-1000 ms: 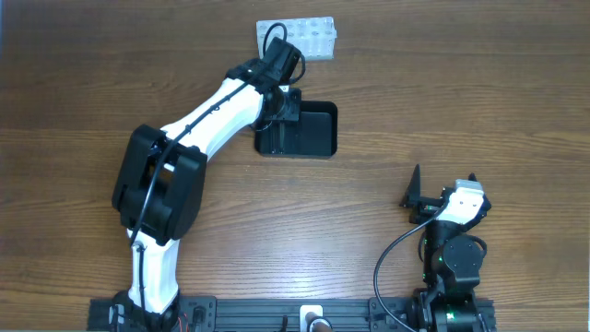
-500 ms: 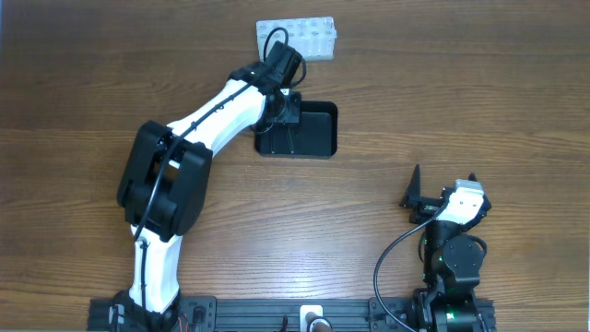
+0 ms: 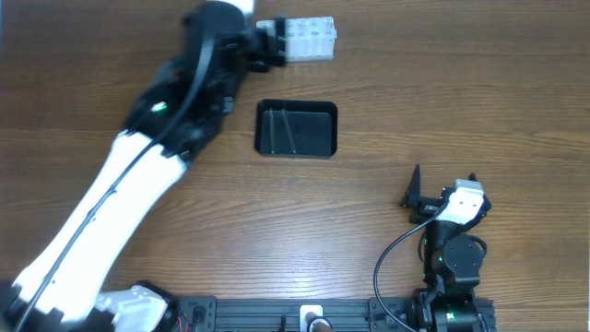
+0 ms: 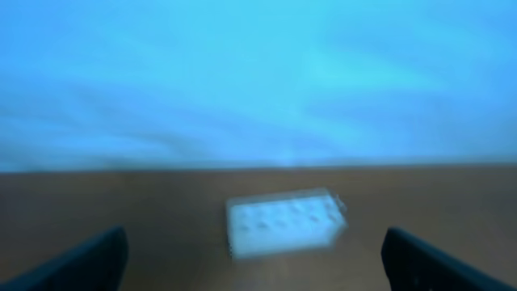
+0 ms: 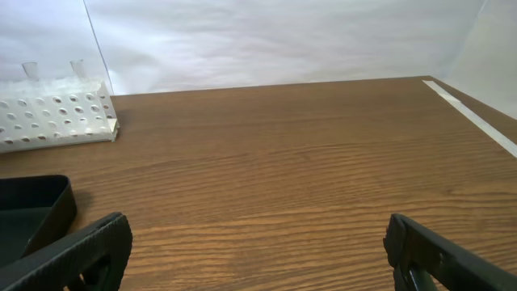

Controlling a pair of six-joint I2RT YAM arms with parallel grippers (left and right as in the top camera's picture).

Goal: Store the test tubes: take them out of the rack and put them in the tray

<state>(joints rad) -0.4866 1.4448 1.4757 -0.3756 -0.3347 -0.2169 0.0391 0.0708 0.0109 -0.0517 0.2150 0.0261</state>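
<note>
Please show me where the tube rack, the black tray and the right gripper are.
tube rack [image 3: 312,39], top view, middle of its holed top.
black tray [image 3: 318,134], top view, bare part of its floor.
right gripper [image 3: 442,187], top view, midway between its fingertips.

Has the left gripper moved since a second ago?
Yes. The left gripper has gone from over the tray up the top view to the rack's left end.

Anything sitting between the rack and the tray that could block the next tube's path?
Nothing visible: only bare tabletop lies between the rack and the tray. The left pincer faces the rack.
</note>
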